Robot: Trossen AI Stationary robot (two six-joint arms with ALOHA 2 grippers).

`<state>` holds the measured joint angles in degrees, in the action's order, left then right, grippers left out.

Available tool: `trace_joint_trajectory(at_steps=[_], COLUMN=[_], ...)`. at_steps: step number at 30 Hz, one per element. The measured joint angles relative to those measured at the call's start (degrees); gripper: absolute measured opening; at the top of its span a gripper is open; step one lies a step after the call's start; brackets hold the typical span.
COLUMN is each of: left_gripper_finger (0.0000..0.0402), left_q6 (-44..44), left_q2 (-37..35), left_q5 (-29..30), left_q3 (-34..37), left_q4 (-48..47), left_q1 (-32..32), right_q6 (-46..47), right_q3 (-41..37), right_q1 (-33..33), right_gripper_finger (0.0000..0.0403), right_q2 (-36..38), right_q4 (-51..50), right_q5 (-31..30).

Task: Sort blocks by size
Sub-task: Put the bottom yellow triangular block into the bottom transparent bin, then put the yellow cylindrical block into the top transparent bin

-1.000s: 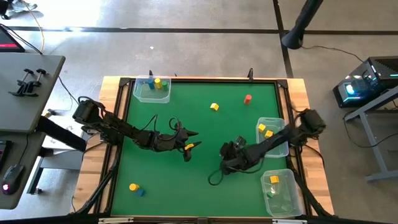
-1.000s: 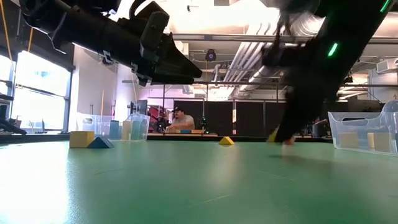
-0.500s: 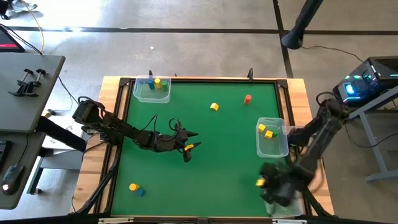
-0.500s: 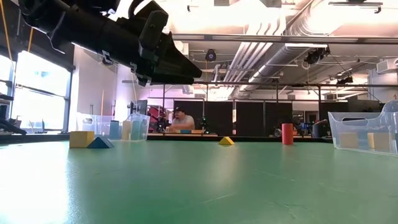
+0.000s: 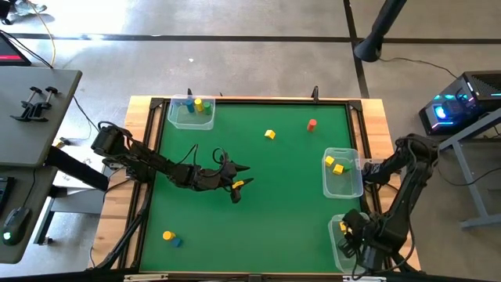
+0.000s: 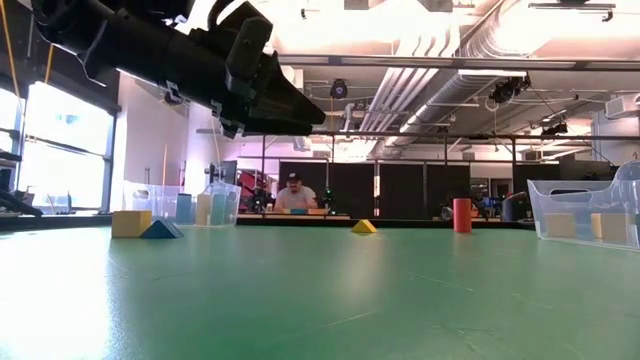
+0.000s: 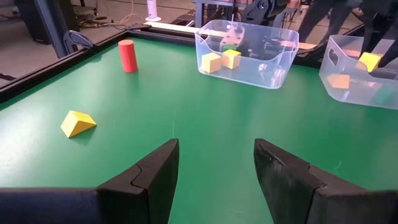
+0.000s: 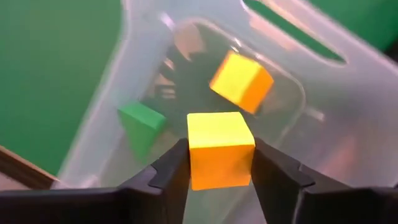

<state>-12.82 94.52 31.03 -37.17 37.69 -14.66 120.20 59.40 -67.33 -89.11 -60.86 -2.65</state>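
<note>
The right gripper (image 8: pixel 219 163) grips a yellow cube (image 8: pixel 220 149) between its jaws directly above the clear tub (image 5: pixel 356 243) at the table's near right corner, where a second yellow cube (image 8: pixel 241 81) and a green block (image 8: pixel 142 119) lie. Release drops it straight down. The left gripper (image 7: pixel 214 165) waits mid-table, jaws apart and empty.

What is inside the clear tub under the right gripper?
In the clear tub lie a yellow cube and a green wedge. The right gripper holds another yellow cube above it, which hides part of the tub's floor.
</note>
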Motion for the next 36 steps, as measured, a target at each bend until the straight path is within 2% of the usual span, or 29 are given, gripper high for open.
trace_joint_trajectory(at_steps=[5,17,22,25,32,36], left_gripper_finger=[0.0192,0.0192,0.0192,0.0192,0.0192,0.0192], left_q6=[0.0,0.4,0.5,0.5,1.0,1.0], left_q2=[0.0,0.0,0.0,0.0,0.0,0.0], left_q5=[0.0,0.0,0.0,0.0,-0.9,-0.9], left_q3=[0.0,0.0,0.0,0.0,0.0,0.0], left_q4=[0.3,2.7,2.7,3.1,5.9,6.0], left_q1=[0.0,0.0,0.0,0.2,0.8,0.8], right_q6=[0.0,-0.7,-6.8,-10.2,-33.7,-49.0], right_q3=[0.0,0.0,1.6,4.4,8.4,6.6], right_q1=[0.2,0.2,0.2,0.2,0.9,4.3], right_gripper_finger=[0.0180,0.0168,0.0168,0.0168,0.0169,0.0169], right_q2=[-1.2,-1.2,-1.2,-1.2,-1.1,-1.1], right_q4=[0.1,1.2,6.6,6.3,8.9,14.1], right_q5=[4.0,3.0,2.0,-3.5,-30.1,-36.3])
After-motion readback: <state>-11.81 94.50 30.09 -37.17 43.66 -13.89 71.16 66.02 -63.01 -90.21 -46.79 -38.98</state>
